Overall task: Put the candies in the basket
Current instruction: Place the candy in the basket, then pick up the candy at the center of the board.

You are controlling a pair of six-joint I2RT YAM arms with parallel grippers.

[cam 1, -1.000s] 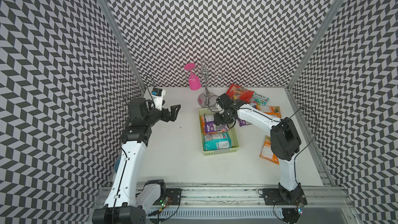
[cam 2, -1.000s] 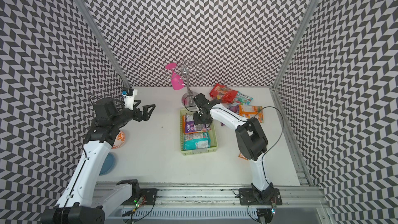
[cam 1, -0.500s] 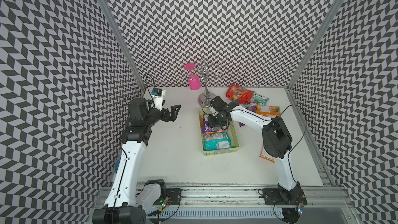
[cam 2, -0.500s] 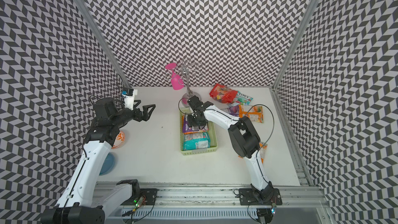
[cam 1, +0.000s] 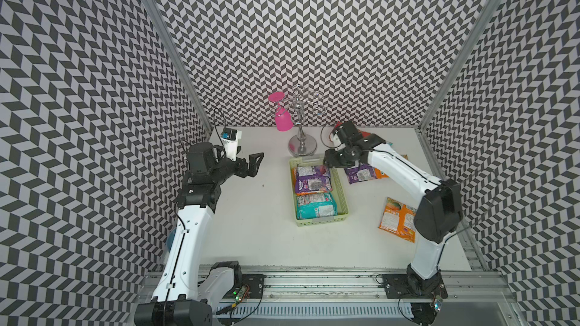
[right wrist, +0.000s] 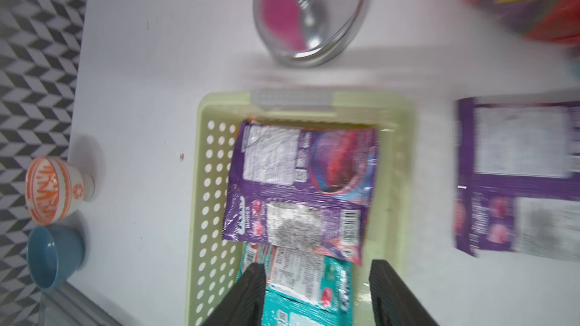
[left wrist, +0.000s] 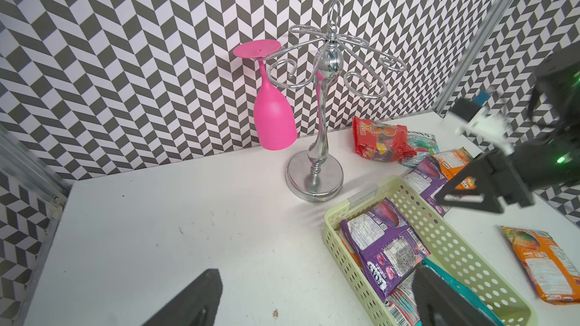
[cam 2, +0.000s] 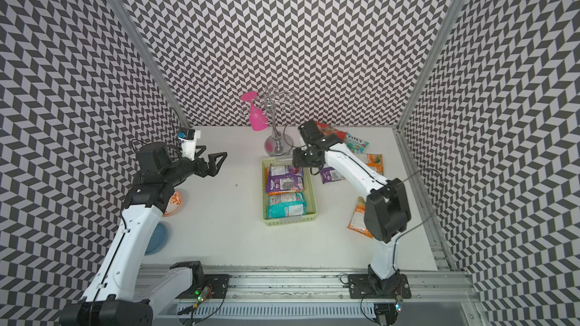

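Glossy candies (cam 1: 312,178), matt plastic basket (cam 1: 321,221)

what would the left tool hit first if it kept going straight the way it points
Probably the basket, near its far end where a purple bag lies. The left tool points at it across bare table; its height is unclear, so it could touch the table first.

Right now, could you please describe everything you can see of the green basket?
The basket is a shallow, rectangular pale-green plastic tray with perforated walls and a grey label at its far end. It sits flat on the white table near the silver stand, holding a purple bag and a teal bag.
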